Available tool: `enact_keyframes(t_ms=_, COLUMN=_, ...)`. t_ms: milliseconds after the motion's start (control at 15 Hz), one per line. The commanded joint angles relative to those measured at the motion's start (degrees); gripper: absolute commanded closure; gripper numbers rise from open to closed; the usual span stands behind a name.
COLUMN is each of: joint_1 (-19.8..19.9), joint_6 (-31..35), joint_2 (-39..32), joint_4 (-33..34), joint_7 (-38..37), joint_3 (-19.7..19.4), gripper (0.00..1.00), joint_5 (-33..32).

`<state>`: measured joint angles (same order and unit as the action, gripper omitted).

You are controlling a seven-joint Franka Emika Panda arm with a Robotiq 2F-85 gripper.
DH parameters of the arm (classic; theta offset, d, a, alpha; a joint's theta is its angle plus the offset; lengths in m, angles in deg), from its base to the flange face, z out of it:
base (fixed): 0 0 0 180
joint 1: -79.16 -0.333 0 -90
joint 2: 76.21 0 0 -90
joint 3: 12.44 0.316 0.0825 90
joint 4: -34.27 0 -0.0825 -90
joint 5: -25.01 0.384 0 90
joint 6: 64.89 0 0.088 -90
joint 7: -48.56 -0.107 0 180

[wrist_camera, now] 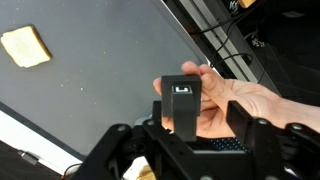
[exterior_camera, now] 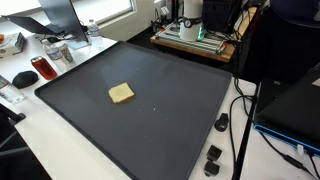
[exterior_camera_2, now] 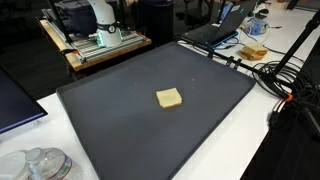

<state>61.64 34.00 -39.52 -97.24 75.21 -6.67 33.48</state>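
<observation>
A bread slice (exterior_camera: pixel 121 93) lies on a dark mat (exterior_camera: pixel 175 125).

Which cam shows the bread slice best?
Wrist view: the bread slice is largest there, crust visible, though at the frame's left edge. In both exterior views the slice is whole but small, flat on the dark mat.

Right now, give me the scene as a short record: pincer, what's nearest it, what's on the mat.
pincer: jaws apart, seen in the wrist view only
between jaws: black block, held up by a hand
contact: a gap shows beside the block
mat: dark, on a white table
on mat: bread slice, flat, away from the pincer
</observation>
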Motion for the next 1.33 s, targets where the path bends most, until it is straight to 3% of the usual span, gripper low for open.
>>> enact_keyframes(t_ms=0, joint_1=-0.36, joint_6=-1.3, joint_2=-0.18, joint_4=1.19, joint_7=1.01, joint_3=-0.57, gripper=0.52, joint_5=-0.72)
enact_keyframes(t_ms=200, joint_1=-0.35, joint_6=-1.14, joint_2=-0.27, joint_4=1.28, joint_7=0.95, joint_3=-0.51, gripper=0.61, joint_5=-0.7)
enact_keyframes(t_ms=333, joint_1=-0.32, joint_6=-1.15, joint_2=-0.28, joint_4=1.31, joint_7=1.01, joint_3=-0.51, gripper=0.72, joint_5=-0.8)
enact_keyframes(t_ms=867, joint_1=-0.37, joint_6=-1.1, joint_2=-0.22, joint_4=1.31, joint_7=1.41, joint_3=-0.59, gripper=0.72, joint_5=-0.77)
enact_keyframes(t_ms=1000, joint_1=-0.34, joint_6=-0.98, joint_2=-0.19, joint_4=1.3, joint_7=1.44, joint_3=-0.56, gripper=0.86, joint_5=-0.82)
enact_keyframes(t_ms=1067, joint_1=-0.32, joint_6=-0.93, joint_2=-0.22, joint_4=1.3, joint_7=1.46, joint_3=-0.55, gripper=0.98, joint_5=-0.87)
enact_keyframes(t_ms=1267, joint_1=-0.3, joint_6=-1.14, joint_2=-0.36, joint_4=1.62, joint_7=1.49, joint_3=-0.41, gripper=0.95, joint_5=-1.17)
